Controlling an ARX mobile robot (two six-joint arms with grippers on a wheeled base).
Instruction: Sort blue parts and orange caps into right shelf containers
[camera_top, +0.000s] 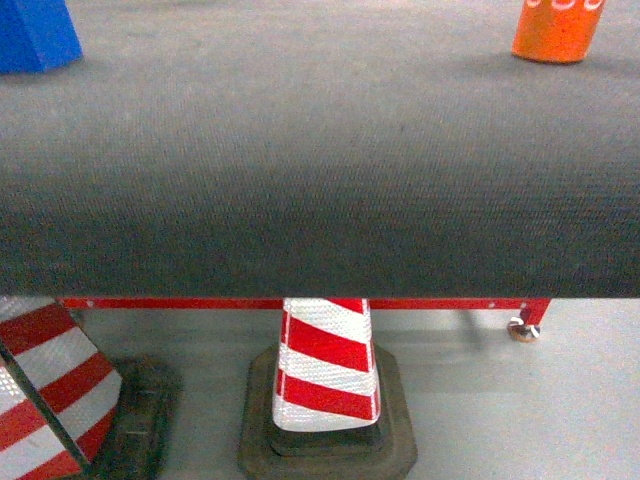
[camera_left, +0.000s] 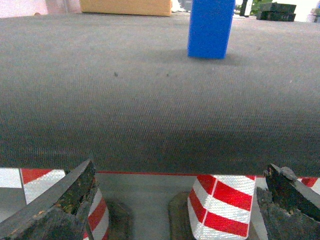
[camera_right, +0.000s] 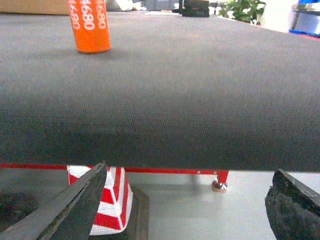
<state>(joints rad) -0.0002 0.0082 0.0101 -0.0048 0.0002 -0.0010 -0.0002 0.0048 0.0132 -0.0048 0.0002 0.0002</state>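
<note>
A blue part (camera_top: 35, 35) stands upright at the far left of the dark grey table top (camera_top: 320, 150); the left wrist view shows the blue part (camera_left: 210, 27) well ahead of it. An orange cap (camera_top: 558, 30) with white lettering stands at the far right, and the right wrist view has the orange cap (camera_right: 90, 25) far ahead on its left. Both grippers are out of the head view. My left gripper (camera_left: 181, 166) and right gripper (camera_right: 190, 169) hang open and empty, low before the table's near edge. I cannot make out the shelf containers.
Red-and-white traffic cones (camera_top: 325, 365) (camera_top: 45, 390) stand on the floor under the table. A red frame rail (camera_top: 300, 303) ends in a caster foot (camera_top: 523, 330). A cardboard box (camera_left: 125, 6) sits at the table's far side. Cropped blue shapes (camera_right: 306, 17) show far right.
</note>
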